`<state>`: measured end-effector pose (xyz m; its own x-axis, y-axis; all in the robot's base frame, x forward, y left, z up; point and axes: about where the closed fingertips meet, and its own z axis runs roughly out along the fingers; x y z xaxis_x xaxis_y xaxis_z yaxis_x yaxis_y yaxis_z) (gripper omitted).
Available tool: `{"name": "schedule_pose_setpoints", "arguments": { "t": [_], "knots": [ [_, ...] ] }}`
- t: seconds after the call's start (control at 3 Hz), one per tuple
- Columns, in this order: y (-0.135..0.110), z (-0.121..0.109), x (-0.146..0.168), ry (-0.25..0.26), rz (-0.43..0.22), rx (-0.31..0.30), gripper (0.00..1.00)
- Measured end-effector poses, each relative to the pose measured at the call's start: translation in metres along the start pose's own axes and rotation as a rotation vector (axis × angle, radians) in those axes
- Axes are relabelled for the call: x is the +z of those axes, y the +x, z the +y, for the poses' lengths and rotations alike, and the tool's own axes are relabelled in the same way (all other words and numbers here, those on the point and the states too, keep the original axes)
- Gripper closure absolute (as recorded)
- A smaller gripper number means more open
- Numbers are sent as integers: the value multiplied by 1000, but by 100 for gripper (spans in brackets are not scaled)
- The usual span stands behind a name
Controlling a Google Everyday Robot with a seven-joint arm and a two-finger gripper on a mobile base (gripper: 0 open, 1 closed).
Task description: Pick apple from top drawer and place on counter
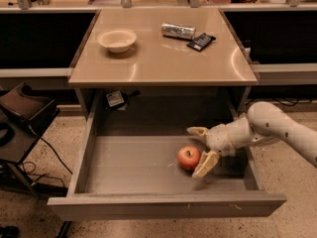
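The top drawer (124, 170) stands pulled out under the counter (158, 53). The red apple (188, 157) with yellowish patches lies on the drawer's grey bottom, right of the middle. My gripper (198, 150) reaches in from the right. Its two cream fingers are spread wide, one finger (197, 131) behind the apple and the other finger (205, 164) at the apple's right front. The apple sits between them and rests on the drawer floor. The arm (277, 130) comes over the drawer's right wall.
On the counter stand a white bowl (117, 39), a silver can lying on its side (178, 30) and a dark packet (200, 41). A dark chair (22, 115) stands at the left. The drawer's front panel (168, 206) faces the camera.
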<state>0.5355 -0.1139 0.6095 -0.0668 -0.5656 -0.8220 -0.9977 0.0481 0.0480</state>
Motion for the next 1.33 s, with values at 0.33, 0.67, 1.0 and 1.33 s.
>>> {"name": "schedule_pose_setpoints", "arguments": {
  "t": [0.33, 0.67, 1.0, 1.33],
  "knots": [
    [0, 0, 0, -1, 0, 0, 0],
    [0, 0, 0, -1, 0, 0, 19],
    [0, 0, 1, -1, 0, 0, 43],
    [0, 0, 1, -1, 0, 0, 65]
  ]
}}
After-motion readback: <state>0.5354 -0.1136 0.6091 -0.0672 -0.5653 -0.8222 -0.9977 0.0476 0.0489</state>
